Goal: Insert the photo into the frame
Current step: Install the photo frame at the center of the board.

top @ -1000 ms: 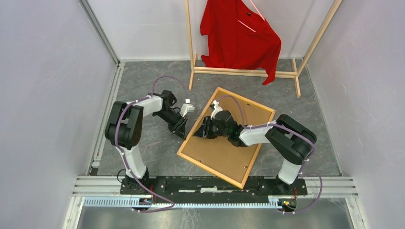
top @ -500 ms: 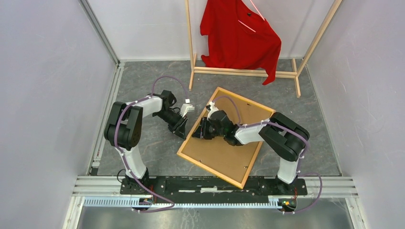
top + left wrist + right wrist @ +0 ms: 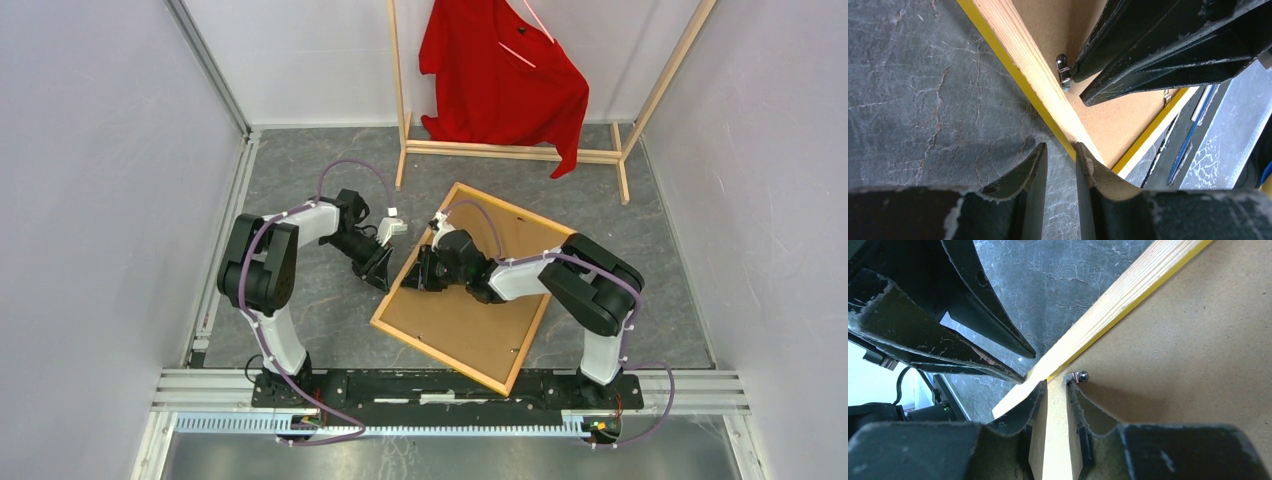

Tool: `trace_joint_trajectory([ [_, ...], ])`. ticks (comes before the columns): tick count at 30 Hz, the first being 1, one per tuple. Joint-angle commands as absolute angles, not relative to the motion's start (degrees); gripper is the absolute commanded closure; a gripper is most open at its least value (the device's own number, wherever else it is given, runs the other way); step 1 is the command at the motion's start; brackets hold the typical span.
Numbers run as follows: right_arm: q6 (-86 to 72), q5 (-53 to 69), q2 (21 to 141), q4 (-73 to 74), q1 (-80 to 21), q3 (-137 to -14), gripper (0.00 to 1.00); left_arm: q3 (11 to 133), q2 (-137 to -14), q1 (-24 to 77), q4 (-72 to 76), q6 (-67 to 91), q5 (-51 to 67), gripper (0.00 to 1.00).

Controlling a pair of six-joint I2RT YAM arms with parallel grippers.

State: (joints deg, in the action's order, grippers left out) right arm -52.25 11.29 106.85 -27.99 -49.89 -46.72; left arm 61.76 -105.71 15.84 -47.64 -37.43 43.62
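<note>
The frame [image 3: 440, 356] lies face down on the grey floor, its light wood back [image 3: 1023, 55] up and a yellow strip along its edge. A brown backing board [image 3: 470, 320] fills it. The photo is hidden. My left gripper [image 3: 382, 272] sits low just outside the frame's left rail. Its jaws [image 3: 1062, 150] are narrowly open over bare floor, and one fingertip touches the rail. My right gripper [image 3: 420, 275] rests on the board just inside that rail. It [image 3: 1057, 385] stands narrowly open, with a small metal clip [image 3: 1078, 376] at the tip of one finger.
A wooden clothes rack [image 3: 505, 150] with a red shirt [image 3: 500, 80] stands at the back, just beyond the frame's far corner. Grey walls close in on both sides. A metal mounting rail [image 3: 450, 400] runs along the near edge.
My right gripper has shifted only slightly beside the frame's left rail, and its jaws have narrowed. The left arm and the frame have not moved.
</note>
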Motion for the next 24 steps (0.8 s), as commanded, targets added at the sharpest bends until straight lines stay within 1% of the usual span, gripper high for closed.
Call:
trace_joint_trajectory([
  [1, -51.93, 9.59, 108.08, -28.21, -50.27, -48.43, 0.74, 60.52, -104.77, 16.17, -46.06, -37.79, 40.60, 0.66],
  [13, -49.27, 5.38, 107.73, -26.85, -51.06, -49.30, 0.76, 60.30, -104.42, 16.13, -46.06, -38.01, 40.53, 0.66],
  [16, -47.28, 3.62, 106.17, -26.70, -51.36, -49.01, 0.76, 60.21, -104.16, 16.17, -46.11, -38.05, 40.03, 0.66],
  [24, -44.78, 1.03, 99.96, -28.32, -51.75, -43.32, 0.79, 59.86, -103.80, 16.17, -46.12, -38.13, 39.73, 0.66],
])
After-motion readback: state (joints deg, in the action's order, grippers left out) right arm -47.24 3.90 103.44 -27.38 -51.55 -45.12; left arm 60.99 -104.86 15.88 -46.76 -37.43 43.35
